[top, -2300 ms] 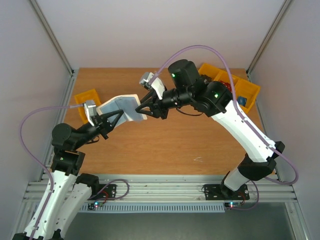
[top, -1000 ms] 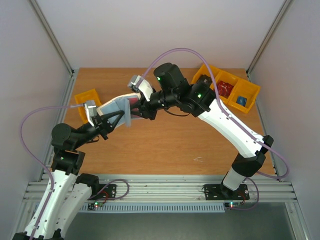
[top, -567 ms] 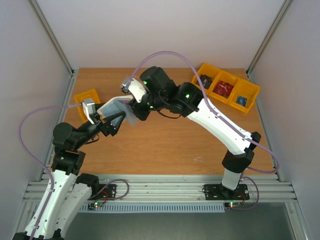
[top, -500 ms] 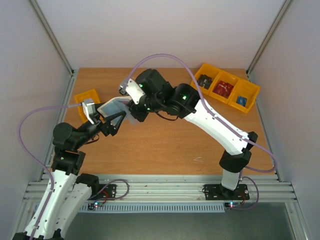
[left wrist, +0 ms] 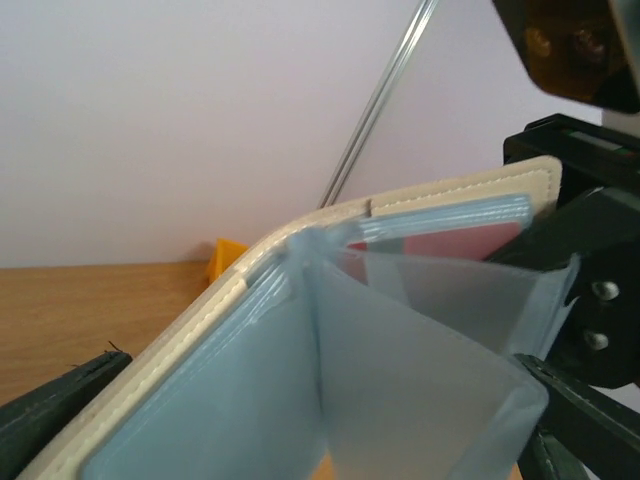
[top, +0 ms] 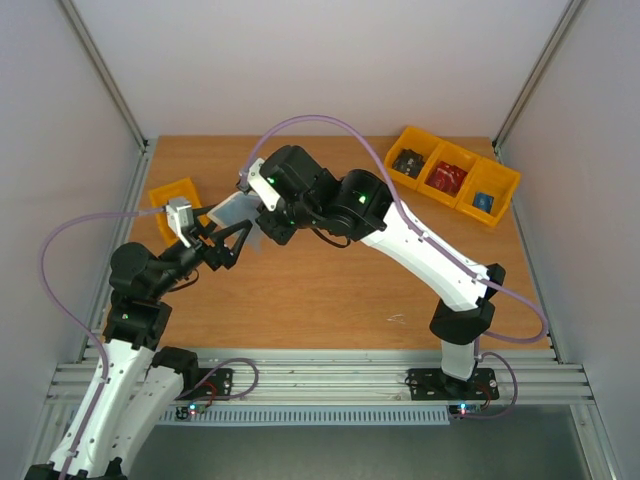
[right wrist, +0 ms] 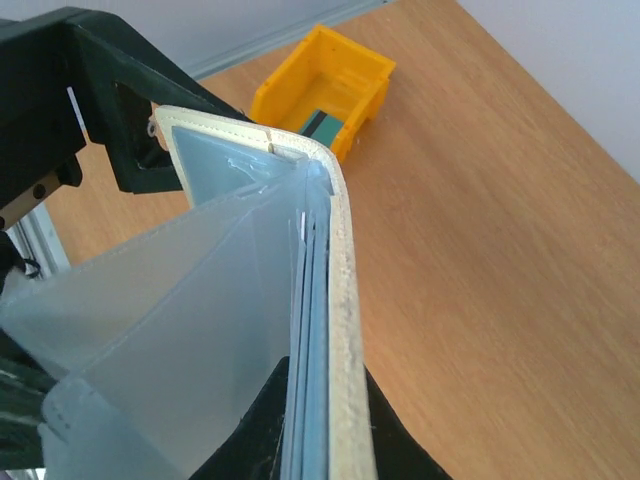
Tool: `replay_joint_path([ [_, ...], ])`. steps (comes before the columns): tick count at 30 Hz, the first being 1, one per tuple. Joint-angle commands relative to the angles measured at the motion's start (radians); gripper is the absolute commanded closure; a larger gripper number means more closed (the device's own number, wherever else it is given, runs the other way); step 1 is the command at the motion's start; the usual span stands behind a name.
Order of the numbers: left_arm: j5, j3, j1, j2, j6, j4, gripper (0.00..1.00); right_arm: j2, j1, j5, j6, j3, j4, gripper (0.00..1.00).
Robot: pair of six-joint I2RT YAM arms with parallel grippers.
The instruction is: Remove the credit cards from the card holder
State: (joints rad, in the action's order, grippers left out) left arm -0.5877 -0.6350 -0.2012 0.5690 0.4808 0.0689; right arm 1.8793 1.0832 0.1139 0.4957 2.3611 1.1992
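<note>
Top view: the card holder [top: 228, 208] is held open above the bench [top: 330, 290]. The right end effector [top: 262, 222] is clamped on one cover, and the left end effector [top: 240, 236] is spread apart beside it. Left wrist: a red credit card [left wrist: 455, 243] sits in a pocket. Right wrist: a yellow bin [right wrist: 330, 75] stands behind.
</note>
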Motion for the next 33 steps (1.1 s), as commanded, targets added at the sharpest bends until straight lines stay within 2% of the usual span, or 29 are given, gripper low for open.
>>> replay_joint_path([
  [1,-0.027,0.013,0.0,-0.008,-0.032,0.024,0.01,-0.012,0.009,-0.004,0.0,0.045,-0.004,0.99],
  [9,-0.166,0.01,0.0,-0.011,-0.018,0.134,0.01,-0.005,0.009,-0.136,-0.021,0.053,-0.029,0.99],
  [19,-0.042,0.013,0.0,-0.011,-0.062,0.06,0.01,-0.009,0.007,-0.211,-0.045,0.073,-0.038,0.99],
  [21,0.03,0.009,0.0,-0.018,-0.117,0.007,0.12,-0.021,0.006,-0.232,-0.042,0.073,-0.041,0.99],
  [24,0.202,-0.009,0.002,-0.026,-0.196,-0.092,0.43,-0.039,0.001,-0.233,-0.039,0.07,-0.039,0.99],
  [25,0.229,-0.014,0.003,-0.028,-0.217,-0.115,0.49,-0.045,-0.003,-0.232,-0.04,0.066,-0.038,0.99],
  [26,0.235,-0.016,0.004,-0.03,-0.232,-0.13,0.51,-0.052,-0.008,-0.232,-0.039,0.061,-0.037,0.99],
  [28,0.229,-0.02,0.005,-0.037,-0.259,-0.162,0.49,-0.071,-0.023,-0.23,-0.042,0.047,-0.034,0.99],
  [33,0.162,-0.009,0.01,-0.064,-0.26,-0.202,0.36,-0.121,-0.094,-0.27,-0.057,0.004,-0.039,0.99],
])
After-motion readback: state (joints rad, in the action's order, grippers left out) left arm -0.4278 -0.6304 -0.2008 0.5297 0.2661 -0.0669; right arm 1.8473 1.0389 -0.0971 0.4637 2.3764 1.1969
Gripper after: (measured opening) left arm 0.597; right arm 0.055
